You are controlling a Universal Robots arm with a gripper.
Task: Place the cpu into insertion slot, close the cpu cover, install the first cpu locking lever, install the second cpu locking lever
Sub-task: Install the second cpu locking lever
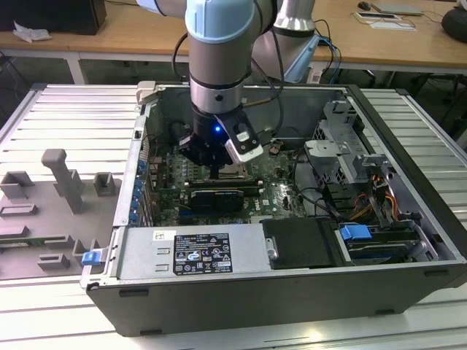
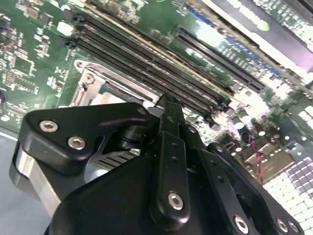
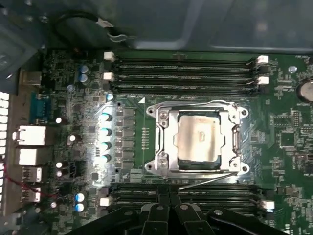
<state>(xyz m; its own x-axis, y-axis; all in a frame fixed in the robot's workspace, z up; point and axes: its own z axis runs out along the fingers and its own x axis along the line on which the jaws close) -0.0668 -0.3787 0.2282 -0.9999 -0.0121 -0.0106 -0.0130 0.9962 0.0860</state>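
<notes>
The cpu was seen seated in the insertion slot, with the cpu cover lying down around it and a thin wire locking lever slanting along one edge. The hand hung just beside the socket, fingers drawn together and empty. The lever was judged springy, slippery, and best caught at its tip.

A robotics lab: ribbed aluminium workbench, opened computer case, wooden desks behind.
</notes>
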